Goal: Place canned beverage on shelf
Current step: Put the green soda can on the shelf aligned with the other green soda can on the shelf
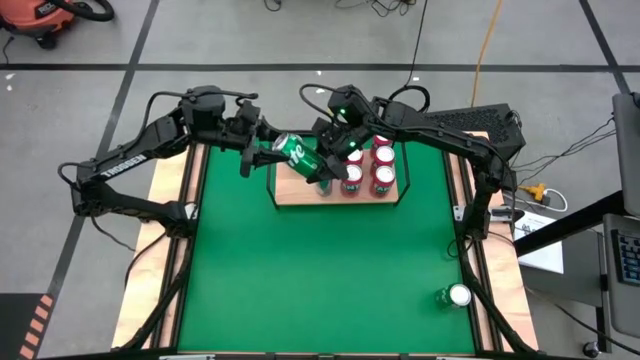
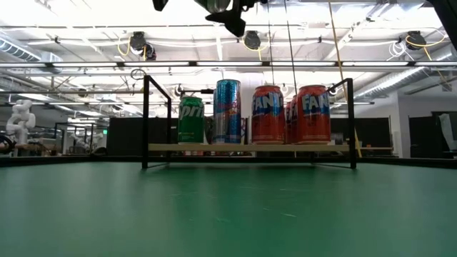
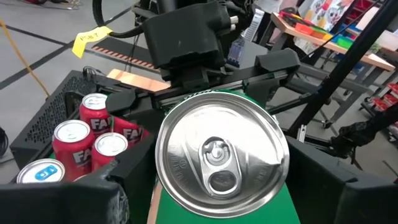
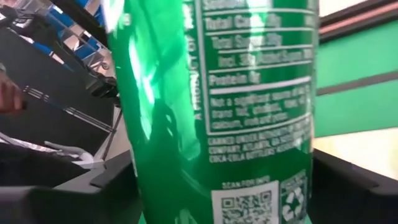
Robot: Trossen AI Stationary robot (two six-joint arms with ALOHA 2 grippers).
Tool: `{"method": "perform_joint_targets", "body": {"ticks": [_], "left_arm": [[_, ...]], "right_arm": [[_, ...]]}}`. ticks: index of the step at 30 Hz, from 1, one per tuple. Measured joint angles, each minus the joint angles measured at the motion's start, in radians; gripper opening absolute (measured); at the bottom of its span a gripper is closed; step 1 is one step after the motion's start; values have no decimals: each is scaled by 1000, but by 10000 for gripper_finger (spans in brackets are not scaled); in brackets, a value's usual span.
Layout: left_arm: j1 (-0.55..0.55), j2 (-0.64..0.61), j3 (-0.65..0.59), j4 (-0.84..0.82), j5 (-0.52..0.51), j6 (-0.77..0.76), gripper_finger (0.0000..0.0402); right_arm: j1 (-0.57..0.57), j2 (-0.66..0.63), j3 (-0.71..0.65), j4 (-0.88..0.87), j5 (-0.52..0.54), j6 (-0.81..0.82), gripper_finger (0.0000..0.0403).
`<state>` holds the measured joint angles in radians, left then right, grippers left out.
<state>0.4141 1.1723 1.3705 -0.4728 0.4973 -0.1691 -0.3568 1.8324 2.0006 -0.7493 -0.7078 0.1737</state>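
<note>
At the near right corner of the green table a stray can stood upright, well apart from everything else. Bare mat lay between it and the shelf, which sat toward the far side of the table, a light wood board inside a thin black rail.

In the low view the shelf's front row read, left to right, as a blue can and orange Fanta cans, with more Fanta cans just behind. A Sprite can stood upright at the left end, seemingly in the back row.

Above the shelf's left rear part, both arms met over one green can. It hung in the air, tilted, its top end toward the left arm and its lower end over the board. The right gripper was clenched on this can near its lower end. Its own wrist view showed the printed label filling the space between the two dark fingers, each pressed against a side of the can. The left gripper sat at the can's top end, with the silver lid and pull tab facing its camera. It had hold of the can. The standing cans crowded the shelf directly under and beside the held one.

Beyond the table, a yellow cable ran across the grey floor.
</note>
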Motion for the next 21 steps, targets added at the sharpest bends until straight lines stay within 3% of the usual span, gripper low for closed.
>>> {"method": "perform_joint_targets", "body": {"ticks": [10,21], "left_arm": [[-2,-1,-1,-15,5,23,274],[-3,-4,-2,-21,-17,55,273]], "right_arm": [[0,-5,0,-87,51,55,384],[-1,-6,0,-158,105,42,389]]}}
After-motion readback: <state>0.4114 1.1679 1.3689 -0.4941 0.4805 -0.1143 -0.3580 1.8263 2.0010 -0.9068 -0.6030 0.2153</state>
